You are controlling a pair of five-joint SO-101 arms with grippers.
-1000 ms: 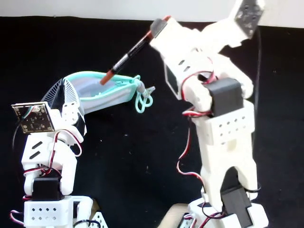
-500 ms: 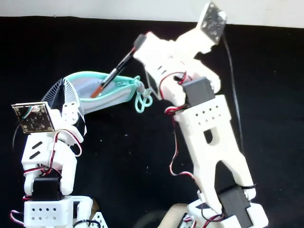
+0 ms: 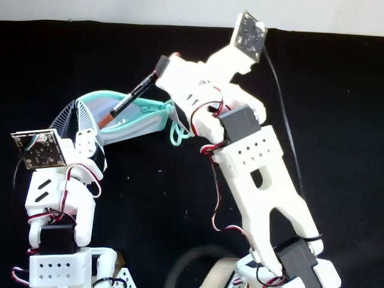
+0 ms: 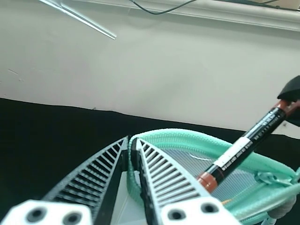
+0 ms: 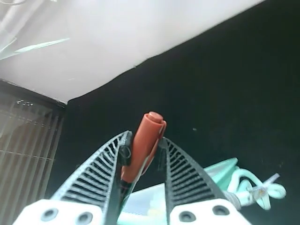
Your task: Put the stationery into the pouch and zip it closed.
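I have the right jaws clamped on a pen [image 3: 129, 99], gripping it by its red-capped upper end. In the right wrist view the cap [image 5: 143, 140] sticks up between the 2 ribbed fingers [image 5: 101, 180], which press against it on both sides. The pen is black-barrelled with a white label band. It slants down and away from the right arm [image 3: 258, 162] toward the pouch [image 3: 135, 123].

The pouch is mint green with a pale lining, and its mouth gapes upward. In the left wrist view the pen's [image 4: 243, 145] reddish lower tip sits over the lining, inside the loop of the zipper edge. From these angles I can't say for sure whether the tip touches the fabric or hangs just above it.

The left jaws are closed on the pouch [image 4: 192, 140], pinching the green rim at 1 end so that end is held up off the black surface [image 3: 138, 210]. The 2 left fingers [image 4: 164, 176] lie close together with the rim caught between them.

At the pouch's far end, next to the right arm, a looped mint cord [image 3: 178, 131] hangs from the zipper. The right wrist view catches that cord [image 5: 255, 190] hanging beside the pouch corner [image 5: 220, 171].
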